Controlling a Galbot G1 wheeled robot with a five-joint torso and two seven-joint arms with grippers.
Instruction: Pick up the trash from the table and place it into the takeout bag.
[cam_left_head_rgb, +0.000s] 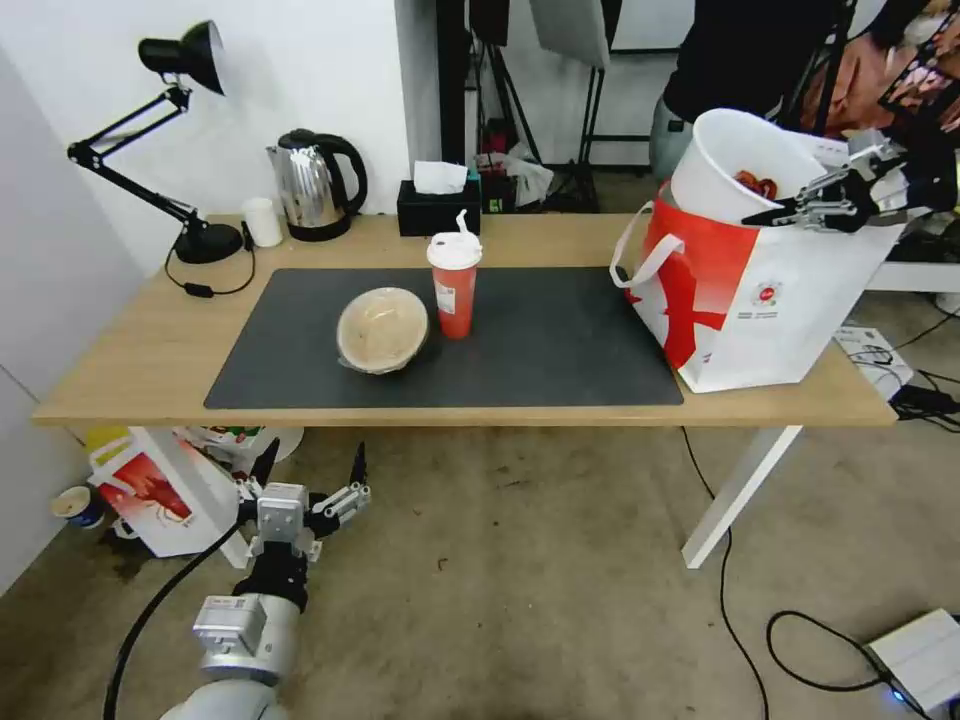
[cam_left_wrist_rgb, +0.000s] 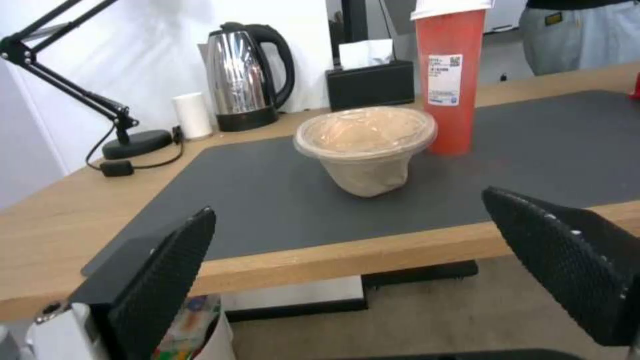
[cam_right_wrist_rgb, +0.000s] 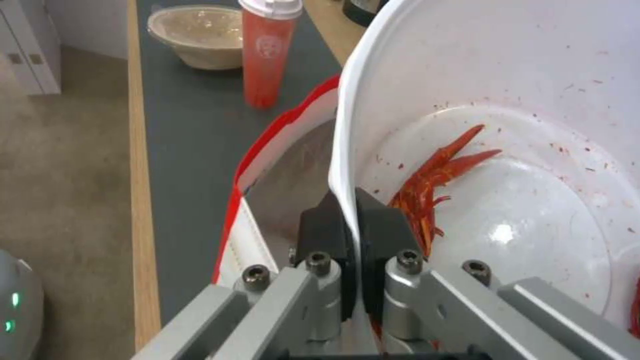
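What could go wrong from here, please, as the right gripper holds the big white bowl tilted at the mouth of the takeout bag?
The right gripper pinches only the thin rim of the white bowl, so the bowl might slip or twist. The bowl is tilted, and its crayfish scraps could slide out. The bowl looks nearly as wide as the opening of the takeout bag, so it may catch on the bag's edge or tip the bag, which stands near the table end.

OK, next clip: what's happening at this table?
The robot is clearing trash into the takeout bag at the table's right end. Its right pincer pinches the rim of the white bowl of crayfish scraps, tilted in the bag's mouth. The red cup and tan bowl stand on the grey mat. The left pincer hangs open below the table's front edge.
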